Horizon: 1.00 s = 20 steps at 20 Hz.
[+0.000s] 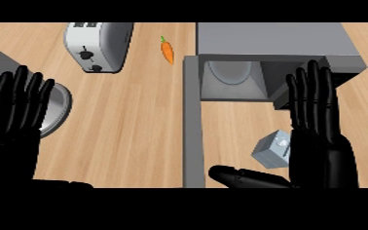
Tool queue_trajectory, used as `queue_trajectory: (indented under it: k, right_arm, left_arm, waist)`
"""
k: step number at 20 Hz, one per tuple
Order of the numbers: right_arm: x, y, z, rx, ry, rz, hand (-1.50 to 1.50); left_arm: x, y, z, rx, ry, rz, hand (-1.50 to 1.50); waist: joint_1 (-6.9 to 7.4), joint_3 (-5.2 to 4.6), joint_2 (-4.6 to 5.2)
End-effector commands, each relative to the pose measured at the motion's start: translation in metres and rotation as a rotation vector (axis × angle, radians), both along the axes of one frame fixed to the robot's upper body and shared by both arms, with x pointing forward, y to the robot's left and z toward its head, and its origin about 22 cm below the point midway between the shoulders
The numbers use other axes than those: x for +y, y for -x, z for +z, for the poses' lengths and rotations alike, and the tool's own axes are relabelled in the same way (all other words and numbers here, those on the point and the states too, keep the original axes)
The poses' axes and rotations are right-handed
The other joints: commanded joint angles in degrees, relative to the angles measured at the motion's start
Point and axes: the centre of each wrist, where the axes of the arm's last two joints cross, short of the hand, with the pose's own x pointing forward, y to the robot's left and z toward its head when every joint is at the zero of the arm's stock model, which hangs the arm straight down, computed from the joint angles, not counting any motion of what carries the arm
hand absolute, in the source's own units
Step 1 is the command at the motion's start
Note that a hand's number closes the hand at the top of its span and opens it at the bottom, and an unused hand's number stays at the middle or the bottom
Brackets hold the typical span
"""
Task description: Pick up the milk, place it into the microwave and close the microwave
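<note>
The milk [270,149] is a small grey-blue carton lying on the wooden counter in front of the microwave [273,44], partly hidden behind my right hand [320,141]. That hand is open, its fingers straight and pointing up, its thumb stretched left below the carton. The microwave is grey, at the upper right, with its cavity and round turntable [231,71] showing. Its door [192,122] stands swung open, running down the middle of the view. My left hand [22,112] shows open at the left edge, fingers up, resting.
A silver toaster [99,45] stands at the upper left. An orange carrot [167,51] lies on the counter between toaster and microwave. A round metal plate [59,108] sits partly behind my left hand. Bare wood lies between the plate and the open door.
</note>
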Motion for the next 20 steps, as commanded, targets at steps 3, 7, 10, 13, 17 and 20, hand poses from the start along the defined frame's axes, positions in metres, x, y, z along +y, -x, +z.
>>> queue_trajectory:
  k: [3,7,10,13,17,20]
  right_arm:
    - [0.036,0.016,-0.007,0.015,-0.037,-0.003,-1.50]
    - [0.047,0.007,0.006,-0.009,-0.026,-0.093,-1.50]
    - [0.040,0.016,0.004,0.027,-0.022,-0.169,-1.50]
    - [0.040,0.012,0.003,0.027,0.003,-0.207,-1.50]
    - [0.030,0.011,-0.017,0.085,0.010,-0.256,-1.50]
    - [0.014,0.009,-0.034,0.094,0.005,-0.303,-1.50]
  left_arm:
    - [0.021,0.014,-0.002,0.024,0.037,-0.002,-1.50]
    - [0.043,0.029,0.000,0.013,0.035,0.006,-1.50]
    - [0.027,0.040,-0.012,0.040,0.036,0.017,-1.50]
    - [0.039,0.048,-0.020,0.062,0.029,0.006,-1.50]
    - [0.039,0.056,0.000,0.039,0.038,-0.017,-1.50]
    - [0.051,0.064,-0.019,0.046,0.036,0.006,-1.50]
  waist:
    - [-0.55,0.14,0.02]
    - [-0.37,0.10,-0.01]
    - [-0.55,0.11,-0.05]
    - [-0.51,0.12,-0.02]
    - [-0.53,0.15,0.00]
    - [-0.43,0.16,0.02]
